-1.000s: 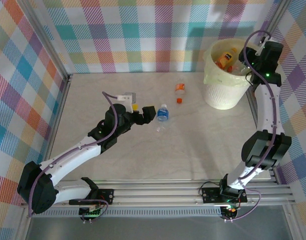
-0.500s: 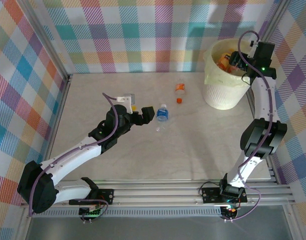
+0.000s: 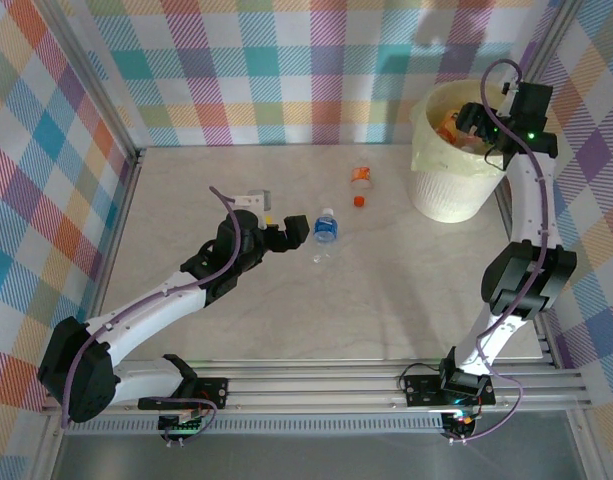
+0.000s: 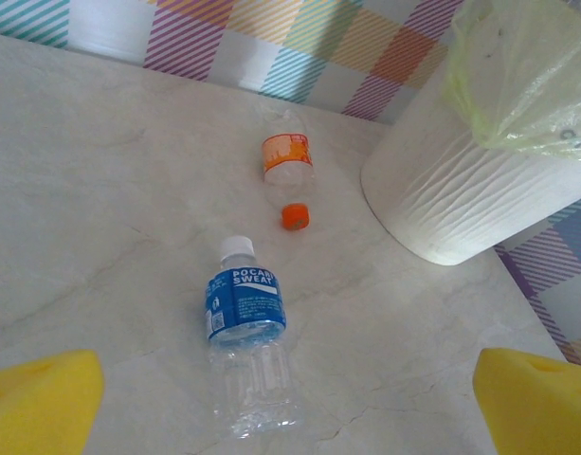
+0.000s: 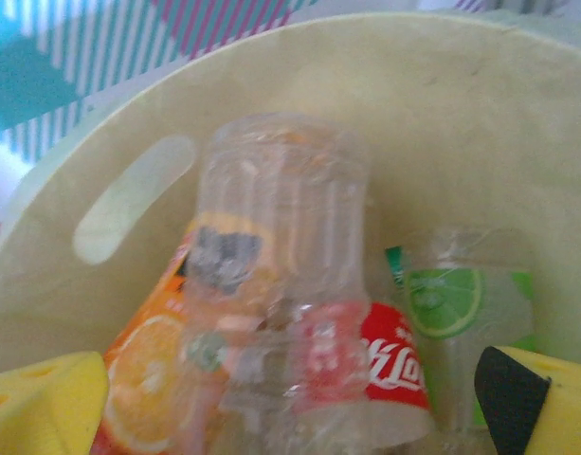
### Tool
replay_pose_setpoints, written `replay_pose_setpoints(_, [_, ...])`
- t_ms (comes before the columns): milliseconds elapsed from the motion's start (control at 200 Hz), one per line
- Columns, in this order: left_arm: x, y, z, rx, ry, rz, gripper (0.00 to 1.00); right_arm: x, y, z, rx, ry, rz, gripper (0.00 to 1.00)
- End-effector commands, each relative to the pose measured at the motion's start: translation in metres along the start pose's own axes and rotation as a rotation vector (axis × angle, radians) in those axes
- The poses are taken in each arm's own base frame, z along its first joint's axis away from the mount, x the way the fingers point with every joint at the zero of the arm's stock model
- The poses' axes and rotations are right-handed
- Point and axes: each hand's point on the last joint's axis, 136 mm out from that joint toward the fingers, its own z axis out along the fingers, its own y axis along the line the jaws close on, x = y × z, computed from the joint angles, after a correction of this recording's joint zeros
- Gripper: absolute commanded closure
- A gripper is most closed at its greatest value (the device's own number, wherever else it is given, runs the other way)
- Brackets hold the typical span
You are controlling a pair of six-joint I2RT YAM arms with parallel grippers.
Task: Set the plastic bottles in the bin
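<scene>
Several bottles (image 5: 282, 227) in the bin (image 3: 448, 196), your right pincer (image 3: 476, 124) spread above it; two left on the desk (image 3: 386, 300), the blue-label bottle (image 4: 245, 305) just ahead of your spread left pincer (image 3: 292, 230), the orange-label bottle (image 4: 286, 155) beyond.

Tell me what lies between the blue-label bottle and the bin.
An orange cap and an orange-label bottle lie roughly between the blue-label bottle and the bin; otherwise bare table. The left wrist and top views show it.
</scene>
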Motion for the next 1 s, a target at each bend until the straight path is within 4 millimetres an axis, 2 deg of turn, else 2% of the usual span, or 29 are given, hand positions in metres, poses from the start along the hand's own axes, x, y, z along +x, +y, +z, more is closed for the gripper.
replay_pose_setpoints(0, [0.0,0.0,0.003,-0.013,-0.003,-0.006,0.0,-0.004,0.038,-0.023,-0.202,0.03,0.005,0.0])
replay_pose_setpoints(150, [0.001,-0.002,0.007,-0.008,0.006,-0.009,0.0,0.008,0.023,0.002,-0.135,0.096,0.059,0.0])
replay_pose_setpoints(240, [0.002,-0.002,0.006,-0.011,0.008,-0.006,0.0,0.011,0.021,0.013,-0.132,0.115,0.071,0.0])
replay_pose_setpoints(390, [0.002,0.002,0.004,-0.028,0.008,0.003,0.0,0.011,0.046,0.02,-0.281,0.149,0.085,0.0])
replay_pose_setpoints(705, [0.004,0.004,0.005,-0.036,0.013,-0.001,0.0,-0.008,0.097,0.003,-0.53,0.095,0.07,0.0])
replay_pose_setpoints(885, [0.005,0.002,0.009,-0.033,0.02,-0.006,0.0,-0.014,0.104,-0.003,-0.519,0.057,0.052,0.0])
replay_pose_setpoints(995, [0.005,0.002,0.01,-0.032,0.023,-0.005,0.0,-0.013,0.118,-0.014,-0.601,0.069,0.039,0.0])
